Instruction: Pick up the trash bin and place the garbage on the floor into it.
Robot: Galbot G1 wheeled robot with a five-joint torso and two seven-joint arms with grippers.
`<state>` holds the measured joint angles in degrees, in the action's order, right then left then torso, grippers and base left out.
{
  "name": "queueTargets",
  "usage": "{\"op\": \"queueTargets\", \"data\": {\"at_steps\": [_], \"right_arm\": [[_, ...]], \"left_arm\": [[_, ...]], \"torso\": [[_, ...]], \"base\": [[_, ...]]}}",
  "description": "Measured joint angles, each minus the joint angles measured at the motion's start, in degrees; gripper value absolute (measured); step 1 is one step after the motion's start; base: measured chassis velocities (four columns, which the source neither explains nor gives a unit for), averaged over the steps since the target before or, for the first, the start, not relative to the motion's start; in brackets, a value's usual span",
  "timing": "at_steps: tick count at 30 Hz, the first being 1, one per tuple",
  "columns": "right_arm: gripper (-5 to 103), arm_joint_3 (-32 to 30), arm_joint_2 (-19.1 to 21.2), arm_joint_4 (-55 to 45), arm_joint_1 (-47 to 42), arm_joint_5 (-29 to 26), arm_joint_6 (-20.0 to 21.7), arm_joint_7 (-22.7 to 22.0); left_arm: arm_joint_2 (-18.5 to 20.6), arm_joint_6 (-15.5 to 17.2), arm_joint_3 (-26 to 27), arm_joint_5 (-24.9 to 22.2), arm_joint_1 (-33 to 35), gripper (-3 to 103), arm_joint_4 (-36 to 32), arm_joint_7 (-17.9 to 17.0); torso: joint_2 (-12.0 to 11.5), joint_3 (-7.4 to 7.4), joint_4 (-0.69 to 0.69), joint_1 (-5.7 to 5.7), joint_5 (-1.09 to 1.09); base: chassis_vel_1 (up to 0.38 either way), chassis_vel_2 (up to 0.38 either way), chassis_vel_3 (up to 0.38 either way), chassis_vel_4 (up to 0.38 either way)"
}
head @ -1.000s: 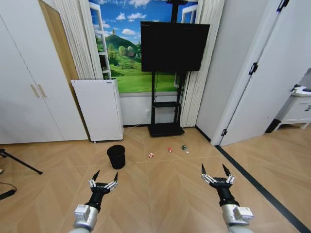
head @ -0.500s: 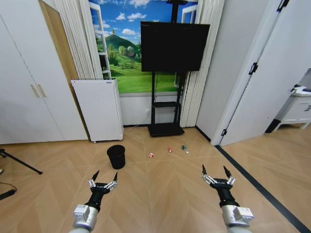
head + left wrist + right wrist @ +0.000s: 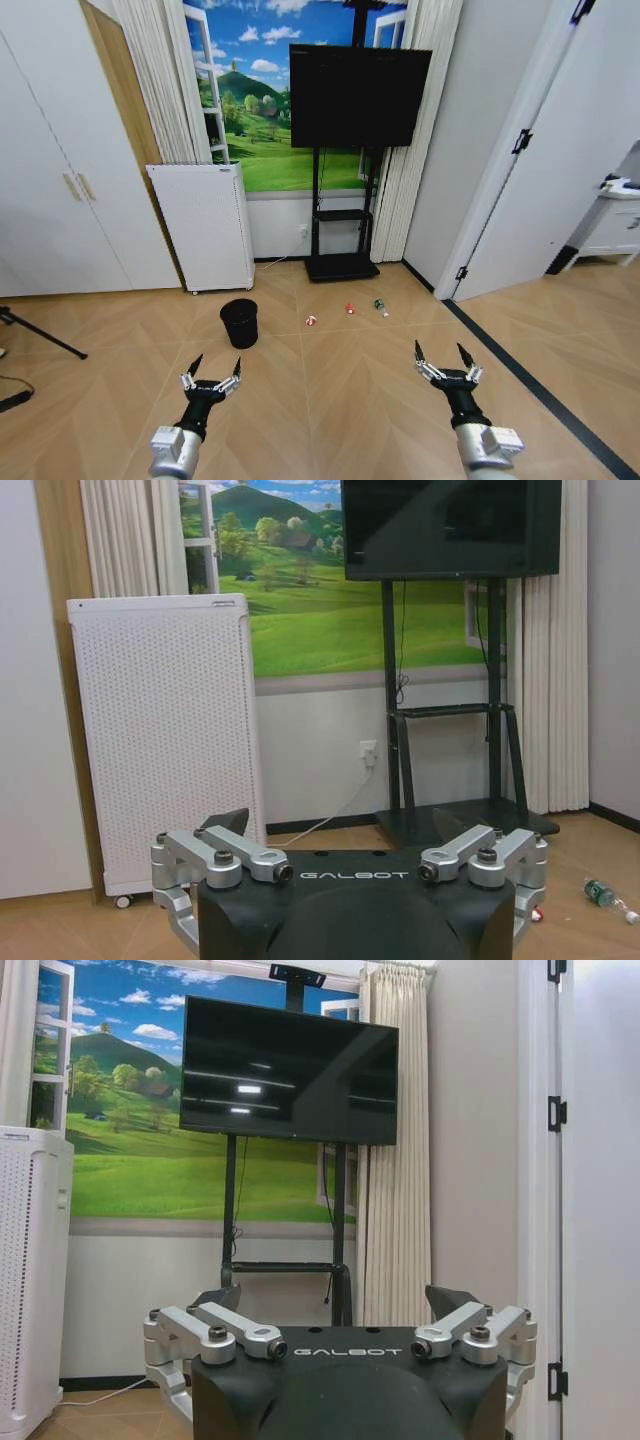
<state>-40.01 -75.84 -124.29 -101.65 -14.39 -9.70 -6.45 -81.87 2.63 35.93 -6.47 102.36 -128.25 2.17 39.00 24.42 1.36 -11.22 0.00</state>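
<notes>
The left gripper (image 3: 211, 371) hangs low over the floor (image 3: 330, 400) with its fingers spread wide and nothing in them. The right gripper (image 3: 438, 359) is the same, wide apart and bare. The trash bin (image 3: 239, 322) stands upright at about 12 o'clock from the left gripper, well apart. It looks light and stiff, with smooth sides, so the thin top rim seems the best place to grab. The garbage (image 3: 349, 309) lies at 3 o'clock from the bin.

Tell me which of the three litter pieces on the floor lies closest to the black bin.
The red-and-white can: it lies nearest the trash bin, while the small red piece and green-labelled bottle lie farther right.
</notes>
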Motion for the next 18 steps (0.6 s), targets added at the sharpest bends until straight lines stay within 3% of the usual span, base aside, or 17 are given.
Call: {"op": "queueTargets", "data": {"at_steps": [9,18], "right_arm": [[100,0.07,0.09,0.02,-0.07,-0.12,-0.43,0.16],[100,0.05,-0.02,0.25,-0.07,-0.02,-0.63,0.18]], "left_arm": [[-0.67,-0.67,0.17,0.51,0.44,100,-0.12,0.05],[-0.71,-0.85,0.08,0.76,0.54,100,0.19,0.11]], "torso": [[-0.01,0.01,0.01,-0.01,-0.02],[-0.01,0.01,-0.02,-0.01,0.04]], "base": [[-0.159,0.155,0.16,-0.181],[-0.275,0.281,0.286,-0.287]]}}
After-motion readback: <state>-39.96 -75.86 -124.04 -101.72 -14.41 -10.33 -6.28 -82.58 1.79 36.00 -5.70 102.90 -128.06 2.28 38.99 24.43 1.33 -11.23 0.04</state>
